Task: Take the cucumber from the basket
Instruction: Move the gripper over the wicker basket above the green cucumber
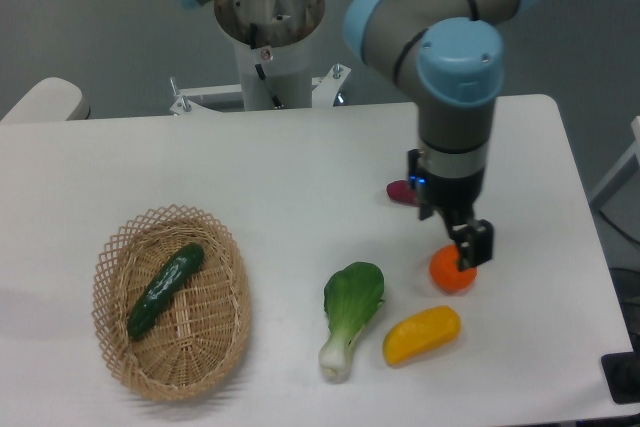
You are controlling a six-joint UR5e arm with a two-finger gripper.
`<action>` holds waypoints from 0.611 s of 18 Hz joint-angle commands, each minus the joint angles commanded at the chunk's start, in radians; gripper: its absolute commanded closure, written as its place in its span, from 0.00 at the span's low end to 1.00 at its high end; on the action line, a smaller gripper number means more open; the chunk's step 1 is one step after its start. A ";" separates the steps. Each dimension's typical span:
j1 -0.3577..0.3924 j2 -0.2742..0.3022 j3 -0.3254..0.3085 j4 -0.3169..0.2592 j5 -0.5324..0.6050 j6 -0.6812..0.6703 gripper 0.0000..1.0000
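Over on the left of the white table (300,177), fixed camera view:

Basket: oval tan woven wicker basket (222,339) with a lattice rim, sitting flat near the front-left corner.

Cucumber: slim dark green glossy cucumber (163,290) lying inside the basket, slanted, upper end pointing toward the back-right, nothing touching it.

Arm: grey UR5e arm with light-blue joint caps (458,57) reaching down over the right half of the table, well apart from the basket.

Claw: black two-finger gripper (468,250) hanging over the round orange fruit (447,272) and covering part of it; honestly can't tell from this angle whether the fingers are apart or together, only one dark finger block reads clearly.

Other stuff: light-green bok choy with a white stem (350,315) near the front middle, yellow oblong fruit (421,334) just right of it, and a dark red-purple lumpy thing (399,190) mostly hidden behind the wrist.

Background: white robot pedestal (272,57) behind the table.
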 joint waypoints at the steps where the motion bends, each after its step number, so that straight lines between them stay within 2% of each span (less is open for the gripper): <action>1: -0.028 0.006 -0.014 0.001 0.000 -0.078 0.00; 5: -0.150 0.012 -0.077 0.009 0.003 -0.462 0.00; 9: -0.247 0.006 -0.141 0.014 -0.001 -0.694 0.00; 11: -0.278 -0.011 -0.144 0.021 -0.012 -0.822 0.00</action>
